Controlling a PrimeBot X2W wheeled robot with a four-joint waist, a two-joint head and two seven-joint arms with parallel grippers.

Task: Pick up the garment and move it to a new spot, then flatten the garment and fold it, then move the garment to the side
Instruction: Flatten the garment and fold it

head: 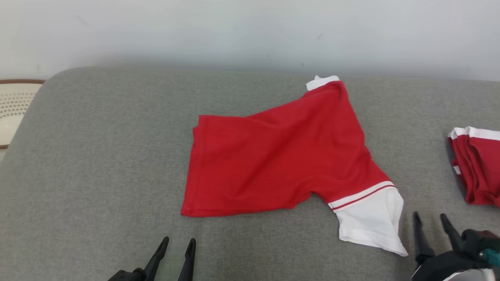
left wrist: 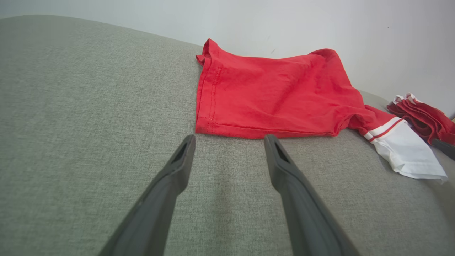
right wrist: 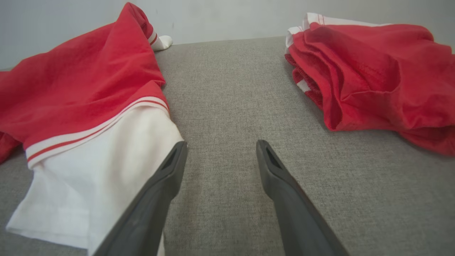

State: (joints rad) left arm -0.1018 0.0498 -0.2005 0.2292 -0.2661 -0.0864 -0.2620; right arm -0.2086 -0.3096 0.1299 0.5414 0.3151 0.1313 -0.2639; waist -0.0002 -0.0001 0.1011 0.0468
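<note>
Just beside right pincer [head: 429, 215]: garment [head: 281, 156]

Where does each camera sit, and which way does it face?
Head view: on the head, looking down at the red shirt on the grey cushion; left gripper and right gripper, open, at the bottom.
Left wrist view: on the left wrist, looking along its fingers toward the shirt.
Right wrist view: on the right wrist, looking along its fingers between the white sleeve and a folded red pile.
Shared: both wrist views show sleeve and pile.
</note>
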